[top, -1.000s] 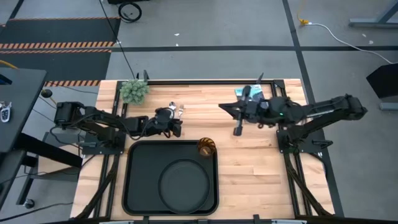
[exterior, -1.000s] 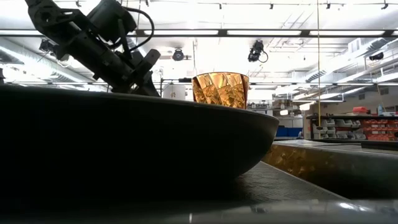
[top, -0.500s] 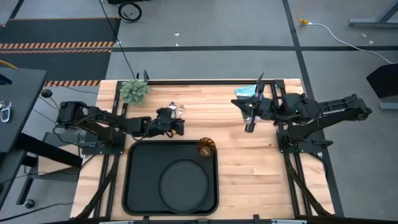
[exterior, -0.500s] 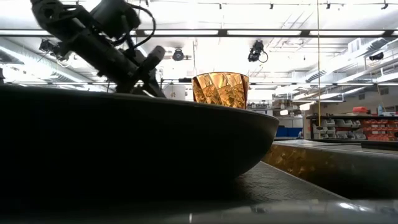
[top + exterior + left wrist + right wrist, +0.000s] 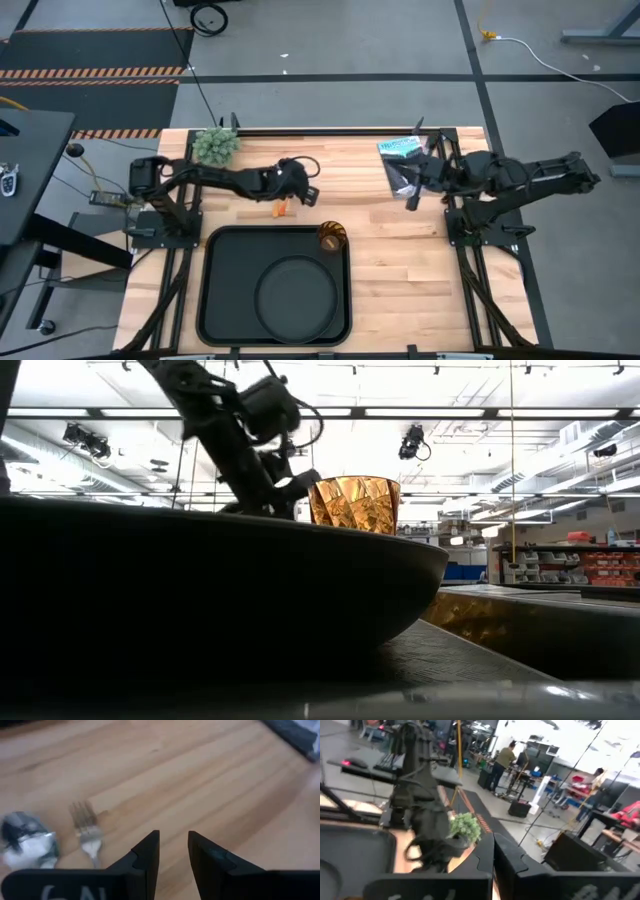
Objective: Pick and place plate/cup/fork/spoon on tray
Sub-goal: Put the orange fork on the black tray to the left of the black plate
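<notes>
Two of the four items look placed: the plate (image 5: 296,290) lies inside the tray (image 5: 218,300), toward its near right part, and the cup (image 5: 331,237) stands upright at the tray's far right corner. In the low view the cup (image 5: 354,504) shows beyond the plate's dark rim.

Still to go are the fork (image 5: 86,827) and the spoon (image 5: 27,842), both lying side by side on the bare desk (image 5: 400,270), beyond the tray's far edge; from above only their orange handles show, just beside the left tool (image 5: 300,196).

That left tool (image 5: 173,845) hovers low over the wood beside the fork's tines, its fingers a narrow gap apart with nothing between them. The right tool (image 5: 412,188) waits near the desk's far right corner, next to a teal-striped packet (image 5: 400,148); its fingers appear closed together and empty. A small green plant (image 5: 214,146) sits at the far left corner.

By my reckoning the task is about half done, with the cutlery remaining.
</notes>
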{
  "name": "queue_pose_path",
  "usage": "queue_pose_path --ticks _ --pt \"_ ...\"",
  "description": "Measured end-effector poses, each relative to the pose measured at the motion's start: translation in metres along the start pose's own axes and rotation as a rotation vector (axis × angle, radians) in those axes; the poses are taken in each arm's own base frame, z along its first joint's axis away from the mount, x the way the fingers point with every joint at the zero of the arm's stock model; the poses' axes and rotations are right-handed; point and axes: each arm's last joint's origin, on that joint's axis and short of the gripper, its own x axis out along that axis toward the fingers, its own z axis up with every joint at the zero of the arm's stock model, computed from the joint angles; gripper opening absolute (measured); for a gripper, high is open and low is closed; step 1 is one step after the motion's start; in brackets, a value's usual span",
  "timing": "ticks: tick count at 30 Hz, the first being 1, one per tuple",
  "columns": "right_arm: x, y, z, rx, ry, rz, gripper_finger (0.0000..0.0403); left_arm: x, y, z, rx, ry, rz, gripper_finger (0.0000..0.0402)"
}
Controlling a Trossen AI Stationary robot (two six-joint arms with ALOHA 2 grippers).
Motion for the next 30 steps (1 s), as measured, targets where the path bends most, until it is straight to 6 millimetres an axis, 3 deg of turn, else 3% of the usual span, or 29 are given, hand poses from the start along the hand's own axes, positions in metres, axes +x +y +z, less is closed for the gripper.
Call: queue_pose_path --ticks 6,10,25,30 --pt "-0.023 -0.01 -0.003 0.061 0.028 0.026 0.0009 0.021 0.014 0.012 -0.027 0.139 -0.055 0.011" --pt "-0.031 -0.014 -0.005 0.083 0.037 0.029 0.0009 0.021 0.024 0.015 -0.008 0.198 0.002 0.011" --pt "-0.017 -0.006 -0.004 0.076 0.042 0.034 0.0009 0.015 0.031 0.009 0.043 0.298 0.113 0.0111" --pt "-0.013 -0.003 -0.004 0.072 0.045 0.035 0.0009 0.016 0.031 0.01 0.045 0.286 0.118 0.014"
